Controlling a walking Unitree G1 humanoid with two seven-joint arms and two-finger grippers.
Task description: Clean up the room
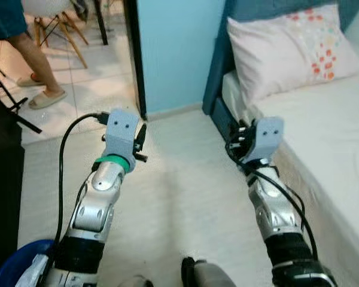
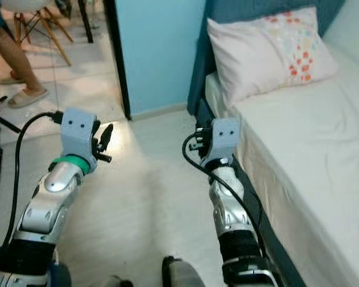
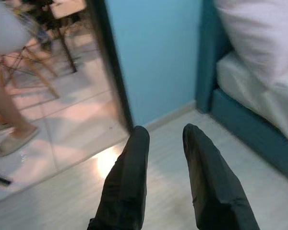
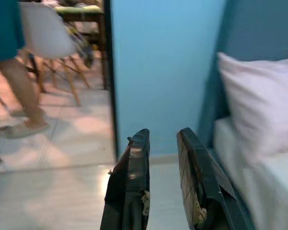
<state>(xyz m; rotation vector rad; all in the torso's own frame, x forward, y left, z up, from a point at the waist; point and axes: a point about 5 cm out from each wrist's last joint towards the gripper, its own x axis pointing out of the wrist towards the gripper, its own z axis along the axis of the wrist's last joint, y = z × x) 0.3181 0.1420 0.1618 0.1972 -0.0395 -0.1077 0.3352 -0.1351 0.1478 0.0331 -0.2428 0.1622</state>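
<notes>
Pale floor [image 1: 179, 173] between doorway [image 1: 78, 66] and bed [image 1: 323, 149]

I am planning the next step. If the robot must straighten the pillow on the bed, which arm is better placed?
Probably the right. The right end effector hangs beside the bed, with the pillow ahead on that side. The left end effector is over open floor near the doorway, farther away. Both hold nothing.

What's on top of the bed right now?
A pale pillow with orange and red dots leans at the head of the bed, on a rumpled white sheet. Whatever lies under the pillow is covered, and the bed's far side is out of frame.
</notes>
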